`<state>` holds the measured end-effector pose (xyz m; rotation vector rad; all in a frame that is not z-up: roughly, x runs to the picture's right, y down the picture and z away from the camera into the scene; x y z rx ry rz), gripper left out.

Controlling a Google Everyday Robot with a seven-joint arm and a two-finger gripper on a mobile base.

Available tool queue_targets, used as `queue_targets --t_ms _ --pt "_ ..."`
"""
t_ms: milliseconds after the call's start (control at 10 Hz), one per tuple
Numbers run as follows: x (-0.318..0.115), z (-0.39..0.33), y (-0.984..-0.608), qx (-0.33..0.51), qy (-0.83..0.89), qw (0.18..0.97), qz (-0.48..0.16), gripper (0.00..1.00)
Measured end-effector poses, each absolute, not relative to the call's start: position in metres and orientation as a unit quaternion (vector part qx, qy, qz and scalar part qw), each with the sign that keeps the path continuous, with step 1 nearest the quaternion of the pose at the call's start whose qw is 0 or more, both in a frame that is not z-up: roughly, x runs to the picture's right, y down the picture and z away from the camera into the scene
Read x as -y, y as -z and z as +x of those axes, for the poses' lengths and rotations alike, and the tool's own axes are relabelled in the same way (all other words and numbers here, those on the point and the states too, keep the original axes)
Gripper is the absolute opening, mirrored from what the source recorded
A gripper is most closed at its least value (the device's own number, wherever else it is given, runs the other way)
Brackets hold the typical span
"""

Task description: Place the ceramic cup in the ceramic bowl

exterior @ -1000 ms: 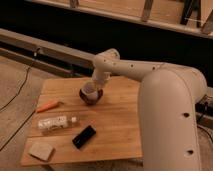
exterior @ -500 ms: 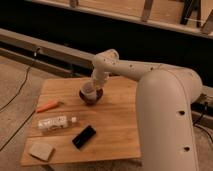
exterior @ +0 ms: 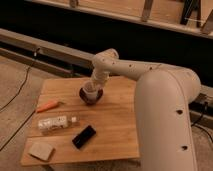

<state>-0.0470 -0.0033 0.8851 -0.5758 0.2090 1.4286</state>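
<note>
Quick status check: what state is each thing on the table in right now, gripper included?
Cup: upright, sitting in the bowl.
Bowl: upright on the table, holding the cup.
Gripper: right above the cup.
Bottle: lying on its side.
Carrot: lying flat.
Black phone: lying flat.
Sponge: flat, near corner.

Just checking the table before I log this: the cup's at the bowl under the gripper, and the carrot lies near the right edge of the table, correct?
Not quite. The camera view shows the carrot near the left edge of the table, not the right. The rest holds: the ceramic cup sits at the ceramic bowl, with the gripper directly over it.
</note>
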Motion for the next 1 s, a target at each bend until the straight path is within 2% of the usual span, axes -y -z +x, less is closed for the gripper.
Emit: queue_targets --t_ms 200,500,900,1000 --pt "0.01 -0.055 -0.88 -0.101 -0.635 0.723 -0.251 0.8" --pt "0.043 -0.069 -0.853 -0.087 -0.629 0.741 -0.22 0.8" --pt "0.102 -0.081 -0.758 -0.072 -0.628 0.761 -0.15 0.8" --pt "0.106 -0.081 -0.746 -0.072 -0.634 0.756 -0.146 0.8"
